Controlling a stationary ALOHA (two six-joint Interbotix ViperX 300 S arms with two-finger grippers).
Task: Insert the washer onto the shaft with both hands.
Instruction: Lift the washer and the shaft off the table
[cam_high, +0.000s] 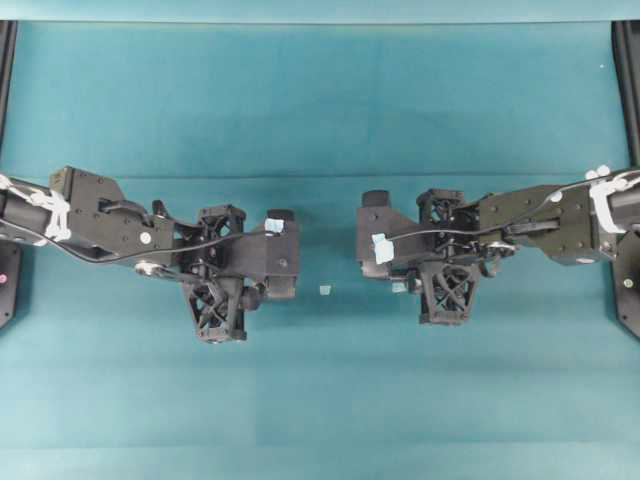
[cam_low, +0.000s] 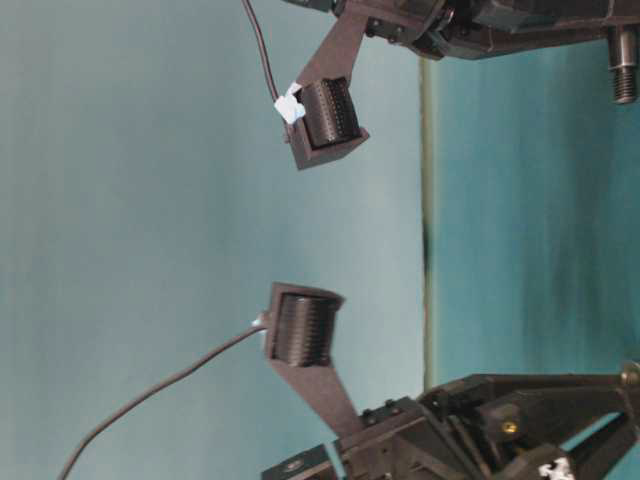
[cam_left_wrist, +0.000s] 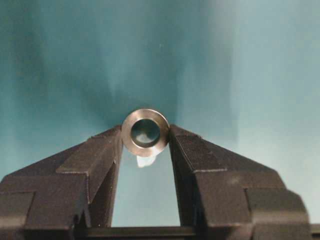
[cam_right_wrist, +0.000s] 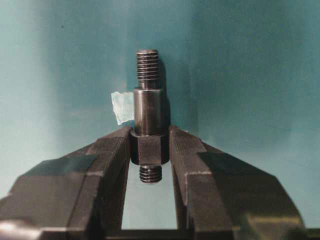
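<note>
upper arm (cam_low: 480, 25): I see it along the top edge, a threaded stud (cam_low: 624, 70) hanging at the right.
upper finger (cam_low: 325, 112): ribbed pad, pale tape scrap (cam_low: 290, 106) beside it.
lower finger (cam_low: 303, 328): ribbed pad, well apart from the upper.
cable (cam_low: 150, 392): trails down-left.

Both arms reach in from opposite side edges of the bench and face each other across its middle, well apart. The left gripper (cam_left_wrist: 145, 145) has its two black fingers (cam_left_wrist: 100, 160) closed partway, pinching the washer (cam_left_wrist: 145, 132) between their tips. The right gripper (cam_right_wrist: 149, 150) has its fingers (cam_right_wrist: 107, 160) clamped on the collar of the shaft (cam_right_wrist: 148, 112), which stands straight out past the fingertips.
</note>
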